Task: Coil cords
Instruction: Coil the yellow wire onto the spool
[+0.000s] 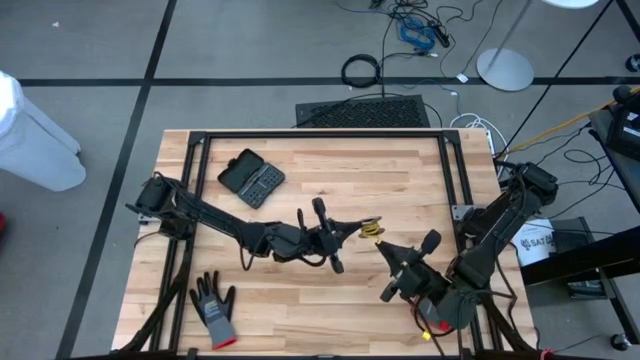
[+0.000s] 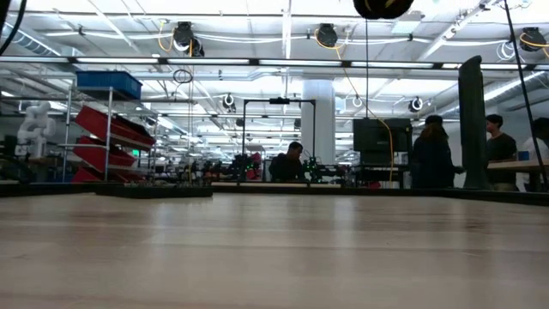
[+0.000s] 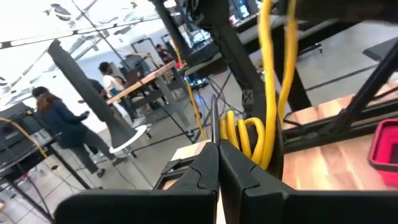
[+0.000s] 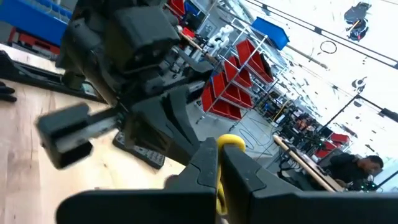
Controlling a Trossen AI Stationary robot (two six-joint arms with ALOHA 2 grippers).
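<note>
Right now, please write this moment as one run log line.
left gripper: shut on yellow cord | right gripper: shut on yellow cord | cord: above table | glove: untouched

**Legible markings — one partial find**

White container (image 1: 537, 243) beside the table's right edge, by the right arm's base: dark printed lettering, of which only "SAT" can be made out — the rest is hidden. No other text, label, brand or number is readable in any view.
</note>
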